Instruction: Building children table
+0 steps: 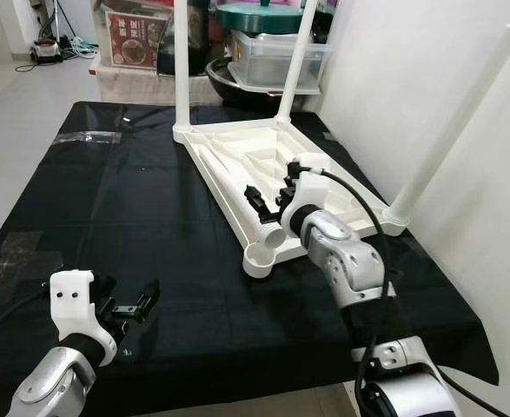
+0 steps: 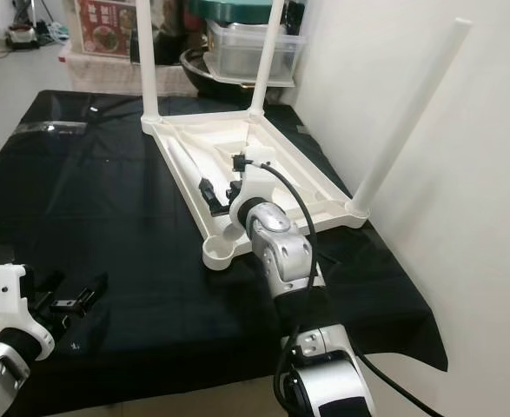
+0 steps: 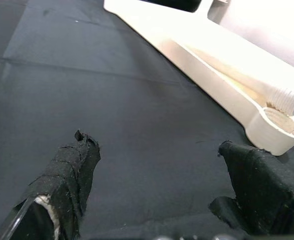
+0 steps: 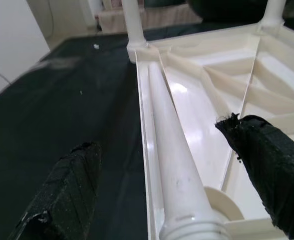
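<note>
A white children's table top (image 1: 263, 156) lies upside down on the black cloth (image 1: 124, 200). Three white legs stand upright in its corners: two at the far end (image 1: 182, 69) (image 1: 296, 65) and one at the near right (image 1: 454, 122). A loose leg (image 1: 228, 187) lies inside the top along its left rim, its threaded end (image 4: 187, 227) beside the empty near-left socket (image 1: 259, 256). My right gripper (image 1: 270, 200) hovers open just above this leg (image 4: 172, 150), one finger on each side. My left gripper (image 1: 129, 300) is open over bare cloth near the front left, with the socket (image 3: 279, 122) ahead of it.
A white wall (image 1: 428, 78) runs close along the right of the table. Behind the far edge stand a plastic storage box (image 1: 276, 56), a dark pot (image 1: 237, 87) and a printed carton (image 1: 137, 39). Cables (image 1: 50, 48) lie on the floor at far left.
</note>
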Tool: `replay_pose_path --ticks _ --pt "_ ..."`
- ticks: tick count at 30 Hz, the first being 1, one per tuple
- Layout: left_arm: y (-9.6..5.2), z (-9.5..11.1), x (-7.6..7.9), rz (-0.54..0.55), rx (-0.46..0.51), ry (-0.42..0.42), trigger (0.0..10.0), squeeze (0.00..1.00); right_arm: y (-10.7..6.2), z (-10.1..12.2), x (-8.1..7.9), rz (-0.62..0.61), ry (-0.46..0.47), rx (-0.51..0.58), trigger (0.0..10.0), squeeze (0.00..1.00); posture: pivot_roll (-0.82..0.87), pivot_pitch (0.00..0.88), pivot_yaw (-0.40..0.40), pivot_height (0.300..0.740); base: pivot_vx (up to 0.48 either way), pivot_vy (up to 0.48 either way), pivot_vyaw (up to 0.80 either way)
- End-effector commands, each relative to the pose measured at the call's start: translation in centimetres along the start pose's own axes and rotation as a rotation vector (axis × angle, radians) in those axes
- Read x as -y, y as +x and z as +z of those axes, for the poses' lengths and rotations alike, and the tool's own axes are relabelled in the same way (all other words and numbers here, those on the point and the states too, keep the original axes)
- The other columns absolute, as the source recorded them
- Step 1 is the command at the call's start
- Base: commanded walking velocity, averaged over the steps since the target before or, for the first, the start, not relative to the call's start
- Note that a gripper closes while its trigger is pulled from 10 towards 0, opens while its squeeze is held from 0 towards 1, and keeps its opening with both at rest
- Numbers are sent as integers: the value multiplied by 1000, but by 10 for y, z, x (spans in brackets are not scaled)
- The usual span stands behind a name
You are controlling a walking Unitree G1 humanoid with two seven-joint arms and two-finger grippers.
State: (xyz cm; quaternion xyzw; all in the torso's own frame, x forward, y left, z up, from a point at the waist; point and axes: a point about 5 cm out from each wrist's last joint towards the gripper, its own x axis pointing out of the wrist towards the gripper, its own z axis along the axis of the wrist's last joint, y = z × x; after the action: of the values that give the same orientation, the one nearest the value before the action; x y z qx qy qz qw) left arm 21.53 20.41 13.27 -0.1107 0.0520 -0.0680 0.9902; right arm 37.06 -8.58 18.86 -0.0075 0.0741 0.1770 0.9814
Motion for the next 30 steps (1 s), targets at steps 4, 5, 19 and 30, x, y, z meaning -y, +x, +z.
replay_pose_path --ticks 4,5,19,30 --pt "0 -3 1 1 -8 -9 10000 0 7 -16 11 14 -15 -55 10000 0 139 0 -143 740 0 0 0" --pt "0 -3 2 0 -8 -9 10000 0 9 -23 15 26 -7 -73 10000 0 139 0 -143 740 0 0 0" --pt "1 -3 3 -4 -13 -8 10000 0 8 -66 26 46 127 -212 10000 0 150 0 -145 740 0 0 0" --pt "2 -4 2 -6 -18 -2 10000 0 13 -70 27 -13 165 -181 5137 0 157 0 -145 740 0 0 0"
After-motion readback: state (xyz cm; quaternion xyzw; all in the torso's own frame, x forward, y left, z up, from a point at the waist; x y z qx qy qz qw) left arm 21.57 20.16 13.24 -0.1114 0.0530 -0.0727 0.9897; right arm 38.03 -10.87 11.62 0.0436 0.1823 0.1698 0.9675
